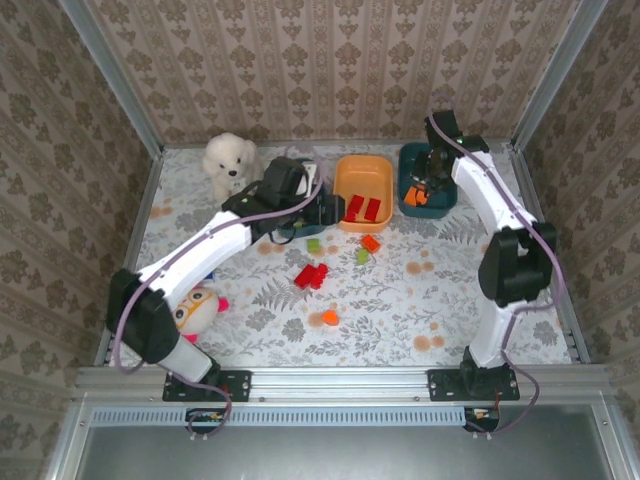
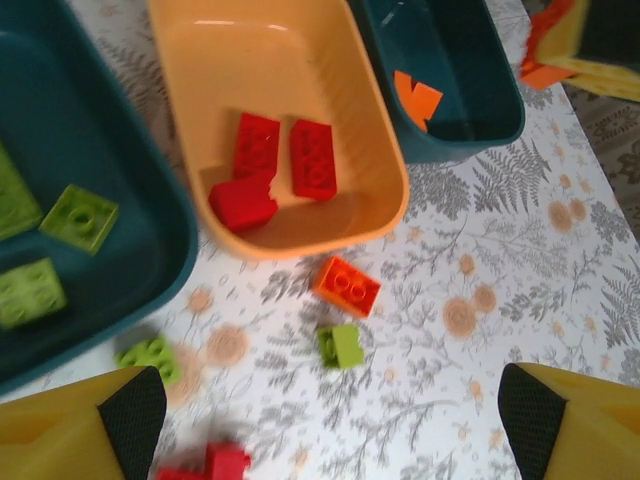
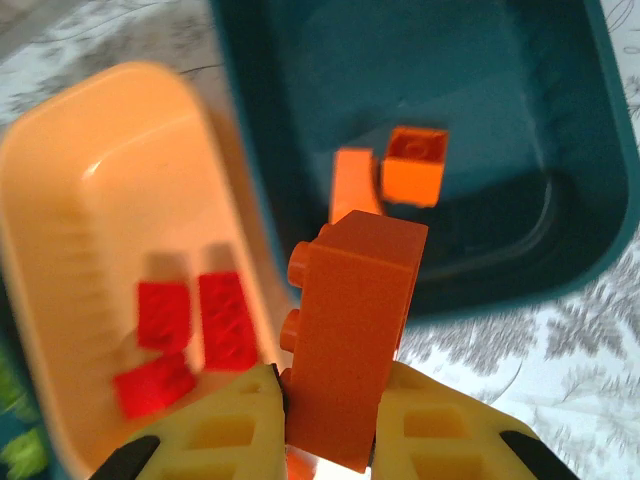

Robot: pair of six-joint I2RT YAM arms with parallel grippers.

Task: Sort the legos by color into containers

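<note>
On a flower-patterned desk [image 1: 480, 300], an orange bin [image 1: 362, 178] holding three red bricks [image 2: 285, 170] sits between a left teal bin [image 2: 100, 110] with lime-green bricks [image 2: 78, 215] and a right teal bin [image 3: 520, 120] with two orange pieces [image 3: 412, 165]. Over the right teal bin, the right fingers [image 3: 330, 400] pinch an orange brick [image 3: 350, 330] held on end, while the left fingers [image 2: 330, 410] hang spread wide above the desk in front of the bins. Unsorted pieces lie on the desk near the bins: a red cluster [image 1: 311, 275], a loose orange brick [image 2: 346, 285] and two green bricks [image 2: 342, 345].
</note>
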